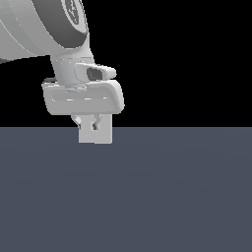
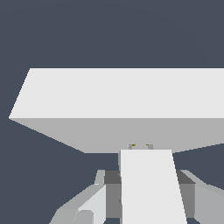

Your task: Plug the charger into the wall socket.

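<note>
While the arm hangs in from the exterior view's upper left, each item reads as follows.

Arm: one Panda arm (image 1: 44, 24), its wrist pointing down over the grey floor (image 1: 172, 197).

End effector: one end effector (image 1: 90, 124), its two fingers clamped on the charger; in the wrist view one finger (image 2: 87, 205) lies on each side of the block, pressed against its sides.

Charger: one small plain off-white block (image 1: 95, 134), held below the palm. Whether it touches the floor cannot be told. In the wrist view the charger (image 2: 151, 188) runs forward from between the fingers, and its far end meets the socket's face.

Wall socket: one large off-white block (image 2: 122, 96), seen in both views, straight ahead of the charger. Two tiny orange dots (image 2: 140, 145) show on its face just beyond the charger's tip; whether the prongs are seated cannot be told.
</note>
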You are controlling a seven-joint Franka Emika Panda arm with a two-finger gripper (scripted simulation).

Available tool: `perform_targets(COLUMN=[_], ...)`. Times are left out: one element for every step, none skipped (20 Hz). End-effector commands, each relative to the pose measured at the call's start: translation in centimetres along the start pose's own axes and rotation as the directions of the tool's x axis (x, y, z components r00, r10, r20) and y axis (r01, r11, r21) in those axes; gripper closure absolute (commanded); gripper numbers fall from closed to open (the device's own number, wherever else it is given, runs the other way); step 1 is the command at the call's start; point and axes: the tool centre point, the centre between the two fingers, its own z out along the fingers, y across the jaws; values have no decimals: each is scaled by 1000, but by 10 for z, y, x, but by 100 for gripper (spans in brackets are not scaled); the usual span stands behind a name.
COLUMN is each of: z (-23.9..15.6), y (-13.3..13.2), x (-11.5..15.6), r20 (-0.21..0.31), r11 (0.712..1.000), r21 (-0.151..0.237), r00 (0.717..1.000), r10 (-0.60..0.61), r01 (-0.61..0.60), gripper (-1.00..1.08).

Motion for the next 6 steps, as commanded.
perform_targets(z=[2,2,3,3,3,2], y=[0,0,0,-1,-1,-1], x=[4,5,5,5,5,5], r20=[0,0,0,0,0,0], r11=[1000,1000,1000,1000,1000,1000], r21=[0,0,0,0,0,0], r00=[1000,1000,1000,1000,1000,1000], r10=[0,0,0,0,0,0], r01=[0,0,0,0,0,0], gripper=[108,108,108,108,108,108])
